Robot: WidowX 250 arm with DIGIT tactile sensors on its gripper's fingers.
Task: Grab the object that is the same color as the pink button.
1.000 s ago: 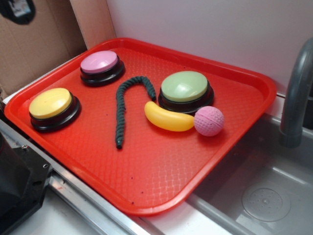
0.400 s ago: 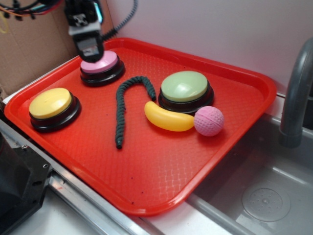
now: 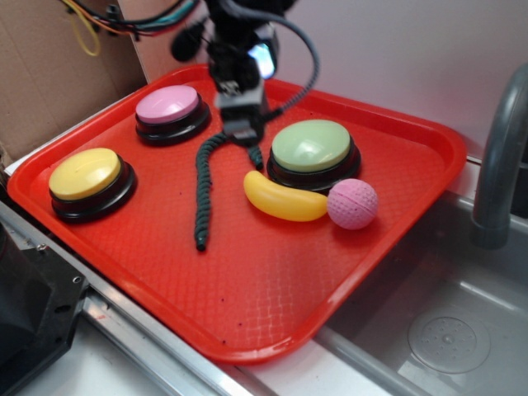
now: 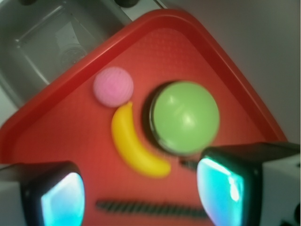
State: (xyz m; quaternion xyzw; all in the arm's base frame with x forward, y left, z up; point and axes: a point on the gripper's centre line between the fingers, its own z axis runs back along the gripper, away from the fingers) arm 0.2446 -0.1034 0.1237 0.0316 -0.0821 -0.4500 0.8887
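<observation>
Pink ball (image 3: 352,204) lies ungrasped as our end effector (image 3: 239,132), fingers apart, has swung from the pink button (image 3: 168,105) toward it.

Bright, even indoor light; exterior view sharp, wrist view soft.
Gloss highlights on the red tray (image 3: 272,289) toward 5 o'clock; soft contact shadows under buttons. Wrist picture blurred throughout, cyan-lit fingertips (image 4: 221,188) at 5 and 7 o'clock defocused.
</observation>
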